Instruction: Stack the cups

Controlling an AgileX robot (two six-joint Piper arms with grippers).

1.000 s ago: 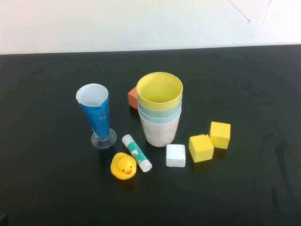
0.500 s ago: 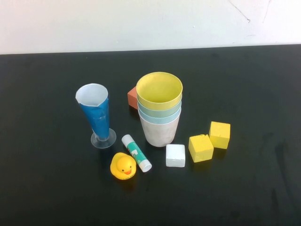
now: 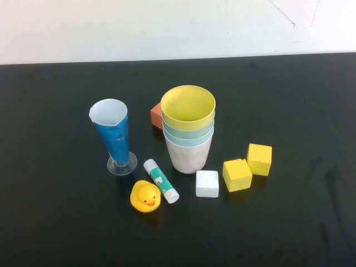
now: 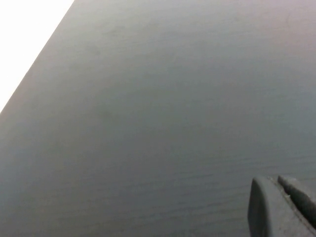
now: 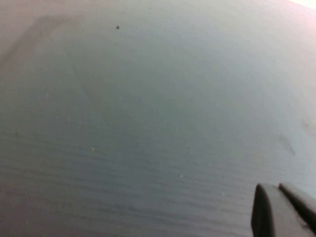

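Fingers pressed together on left gripper (image 4: 284,207) and right gripper (image 5: 282,210), both low over bare table (image 3: 55,222), apart from cups (image 3: 188,129).

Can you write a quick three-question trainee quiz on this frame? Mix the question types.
1. True or false: the yellow cup sits topmost in the cup stack.
2. Which object lies between the rubber duck and the white cube? A) glue stick B) blue glass C) orange block
3. Fill in: beside the white cube stand ___ yellow cubes.

Key: 1 true. 2 A. 3 two.
Note for the trainee: the left gripper and right gripper are shut, each over bare black table, neither seen in the high view.
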